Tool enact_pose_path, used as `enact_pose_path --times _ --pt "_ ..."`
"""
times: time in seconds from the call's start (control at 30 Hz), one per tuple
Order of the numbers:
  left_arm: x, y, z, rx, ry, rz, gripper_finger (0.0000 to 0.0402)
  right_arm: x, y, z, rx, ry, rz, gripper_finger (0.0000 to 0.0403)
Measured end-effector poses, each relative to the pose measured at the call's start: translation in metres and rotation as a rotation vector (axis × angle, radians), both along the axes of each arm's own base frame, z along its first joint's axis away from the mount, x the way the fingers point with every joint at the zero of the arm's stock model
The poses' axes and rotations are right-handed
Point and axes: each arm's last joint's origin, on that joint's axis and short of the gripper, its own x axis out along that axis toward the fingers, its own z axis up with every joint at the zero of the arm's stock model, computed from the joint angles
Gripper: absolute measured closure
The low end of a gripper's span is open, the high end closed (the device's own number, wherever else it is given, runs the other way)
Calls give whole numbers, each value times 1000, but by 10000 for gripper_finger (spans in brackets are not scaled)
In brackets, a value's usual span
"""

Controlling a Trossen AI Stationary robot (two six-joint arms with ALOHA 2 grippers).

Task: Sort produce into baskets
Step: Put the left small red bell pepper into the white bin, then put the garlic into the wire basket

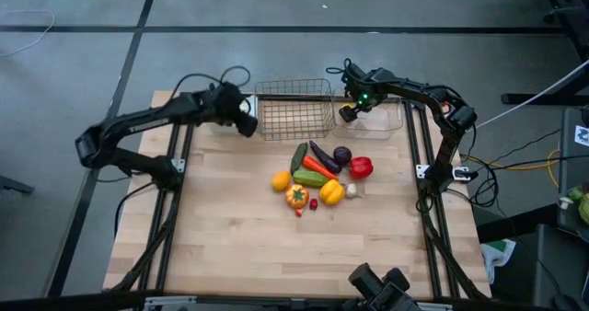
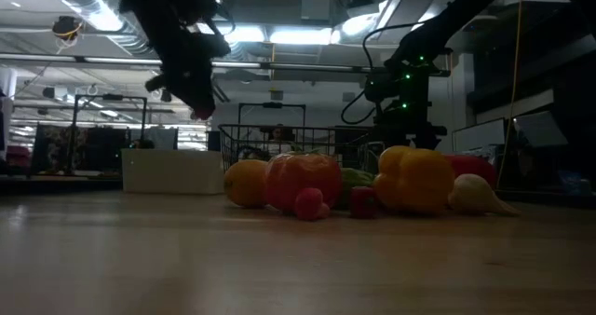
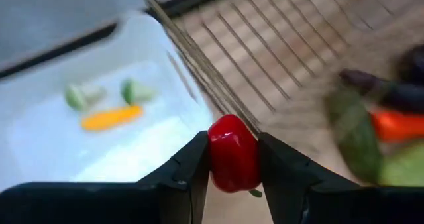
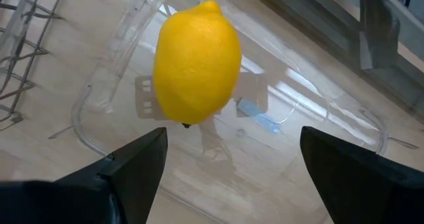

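Now our left gripper (image 3: 233, 159) squeezes a small red piece (image 3: 232, 151) above the white tray (image 3: 40, 128) at the bench's far left corner, close to the wire basket (image 1: 294, 109). We should slide over the tray's middle before letting go. Our right gripper (image 4: 228, 159) hangs open over the clear bin (image 4: 318, 111); the lemon (image 4: 197, 61) sits there.

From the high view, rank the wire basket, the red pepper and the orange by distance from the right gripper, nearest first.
1. wire basket, just left of the right gripper.
2. red pepper, pile's right edge.
3. orange, pile's left edge.
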Motion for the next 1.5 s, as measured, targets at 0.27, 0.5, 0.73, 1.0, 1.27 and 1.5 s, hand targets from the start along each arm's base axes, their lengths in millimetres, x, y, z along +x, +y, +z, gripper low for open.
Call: enact_pose_path --times 0.27,0.5,0.73,1.0,1.27,1.5 --pt "-11 47 -23 21 112 50 288 0 0 0 0 0 -1 61" --pt "-12 80 -51 4 153 105 288 -3 2 0 19 32 56 61" --pt "-10 101 -74 13 189 90 288 -14 14 23 23 41 76 61" --pt "-7 106 -93 -29 229 68 276 -28 39 79 -119 -89 98 61" --pt "-6 107 -92 -12 224 70 197 -29 98 133 -255 -255 248 61" --pt "-6 107 -93 -11 225 72 170 -18 147 147 -264 -322 431 61"
